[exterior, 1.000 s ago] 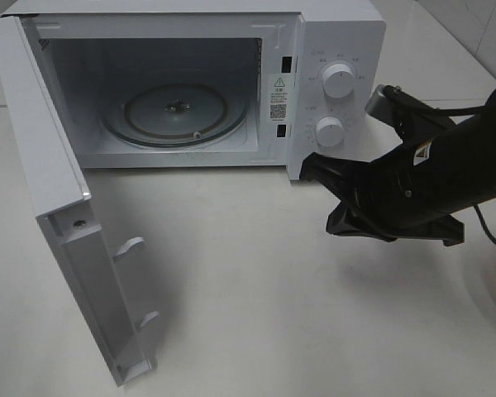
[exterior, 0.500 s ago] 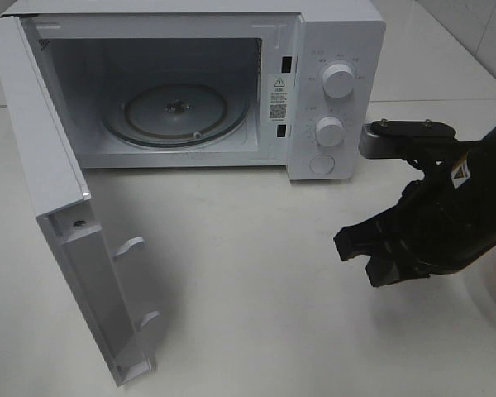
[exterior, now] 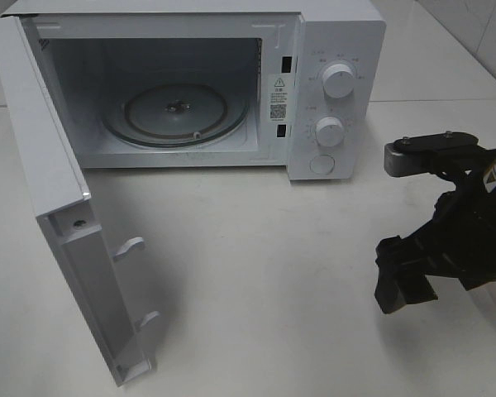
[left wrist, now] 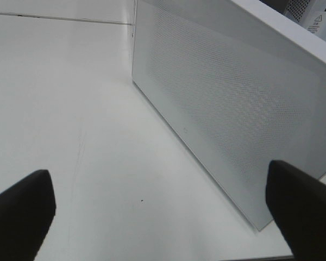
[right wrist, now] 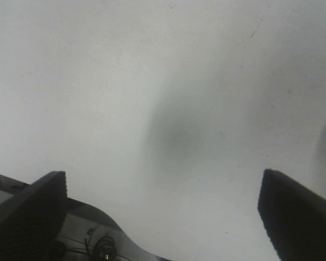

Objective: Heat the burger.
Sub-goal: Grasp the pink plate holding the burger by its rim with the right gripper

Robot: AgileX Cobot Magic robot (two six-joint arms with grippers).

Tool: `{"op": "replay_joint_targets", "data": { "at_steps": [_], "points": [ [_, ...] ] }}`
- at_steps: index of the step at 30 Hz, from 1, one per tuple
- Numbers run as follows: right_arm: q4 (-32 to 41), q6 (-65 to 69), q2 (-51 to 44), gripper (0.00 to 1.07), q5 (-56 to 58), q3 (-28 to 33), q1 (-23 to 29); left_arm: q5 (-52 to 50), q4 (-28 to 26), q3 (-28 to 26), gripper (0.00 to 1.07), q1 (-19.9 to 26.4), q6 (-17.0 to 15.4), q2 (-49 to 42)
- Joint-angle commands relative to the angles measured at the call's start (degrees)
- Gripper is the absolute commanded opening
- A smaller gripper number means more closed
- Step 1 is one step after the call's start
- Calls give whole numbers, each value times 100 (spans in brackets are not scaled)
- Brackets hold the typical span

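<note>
- White microwave oven (exterior: 335, 41) sits at the back of a white tabletop (exterior: 256, 273). Its cavity mouth faces forward.
- White hinged door (exterior: 74, 248) is swung fully open on the left. It stands roughly square to the oven front, and its free edge reaches toward the near side of the table. Two latch hooks stick out from that edge.
- Round glass turntable (exterior: 175, 112) lies flat on the cavity floor, with a margin between its rim and the cavity walls.
- The control panel on the right of the oven has an upper round white dial (exterior: 338, 80), a lower round white dial (exterior: 330, 131) and a round white button (exterior: 321, 164) beneath them.
- Right gripper (exterior: 405, 279), black, hangs over the table near the right edge of the high view, well apart from the oven's front right corner. In the wrist view, the right gripper (right wrist: 163, 212) has its fingers (right wrist: 27, 209) spread wide, with tabletop, the table's edge and dark cables beyond it showing between them.
- Left gripper (left wrist: 160, 209) cannot be seen from the high camera. Its wrist view shows dark fingers (left wrist: 19, 212) set far apart with nothing in the gap, over the table beside the perforated outer face of the door (left wrist: 233, 109). The door's lower edge runs diagonally, near the gripper.
- A broad stretch of bare tabletop lies between the door's free edge and the right gripper.
- The burger is in none of the three views, so I cannot place it.
</note>
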Motion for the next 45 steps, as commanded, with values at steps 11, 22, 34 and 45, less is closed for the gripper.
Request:
{"op": "replay_joint_targets", "data": {
  "at_steps": [11,22,34,45],
  "points": [
    [-796,-86,-63,91,1134,-619,-865,-29,-29,11,98,-17,-6,-109],
    [-865,-430,-63,86,1071,-630,-1696,-29,-29,11,98,-17,-6,-109],
    [-1054,-561,-63,86,539,-630,-2372,-29,-29,11,98,-17,-6,-109],
    [-1106,-498,670,83,218,-630,-2550,-29,-29,11,98,-17,-6,-109]
  ]
}}
